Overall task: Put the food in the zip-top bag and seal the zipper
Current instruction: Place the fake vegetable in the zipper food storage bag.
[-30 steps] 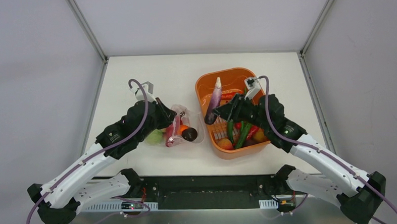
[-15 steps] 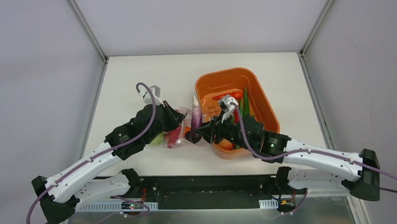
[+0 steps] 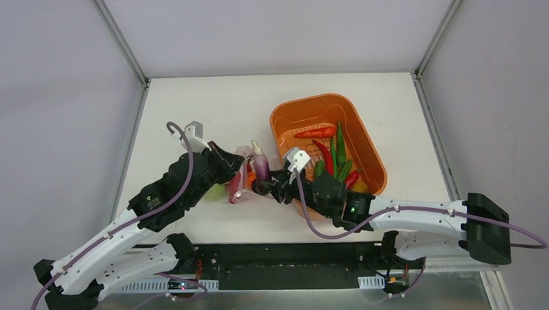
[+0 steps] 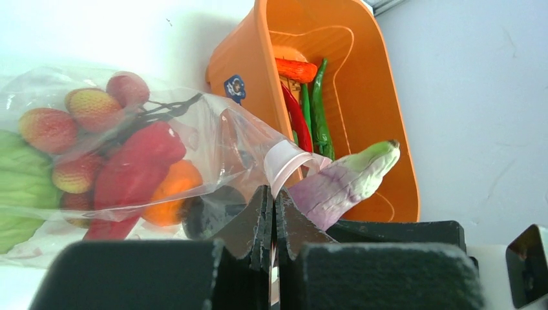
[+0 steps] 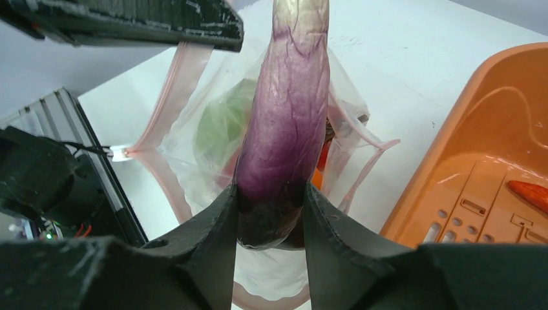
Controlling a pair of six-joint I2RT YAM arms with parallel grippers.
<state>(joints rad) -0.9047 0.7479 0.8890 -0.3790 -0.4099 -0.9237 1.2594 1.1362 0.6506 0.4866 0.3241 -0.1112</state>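
Zip-top bag (image 3: 239, 179) lies on the white counter (image 3: 206, 102) between your two arms, just left of the orange tub (image 3: 294, 116). It already carries some of the food: red-yellow fruits (image 4: 90, 106) on a dark stem, a red pepper (image 4: 132, 168), an orange piece (image 4: 174, 187), a light green piece (image 4: 16, 187) and a dark piece (image 4: 207, 216) near the mouth. The only label you have in sight is a small blue sticker (image 4: 234, 86) on the tub's outer wall, with a pale figure on it; any writing is too small to read. The bag's faint pink print shows no words. Your left end effector (image 4: 271, 206) is closed, pinching the bag's mouth edge by a pale pink tab and holding that lip up, so the zipper (image 5: 169, 87) hangs apart in a loop and the mouth stands open. Your right end effector (image 5: 268, 194) grips a purple eggplant (image 5: 284, 142) by its thick dark end, one finger on each side. Its pale green tip points away from the wrist, over the open mouth. You cannot tell from these views whether the eggplant touches the plastic. Inside the tub lie another red chili (image 3: 315, 133), green chilies (image 3: 339, 152) and a red piece (image 3: 352, 179) near its front wall. The right arm crosses in front of the tub's near corner and hides what lies there, and the left arm covers the bag's left side from above.
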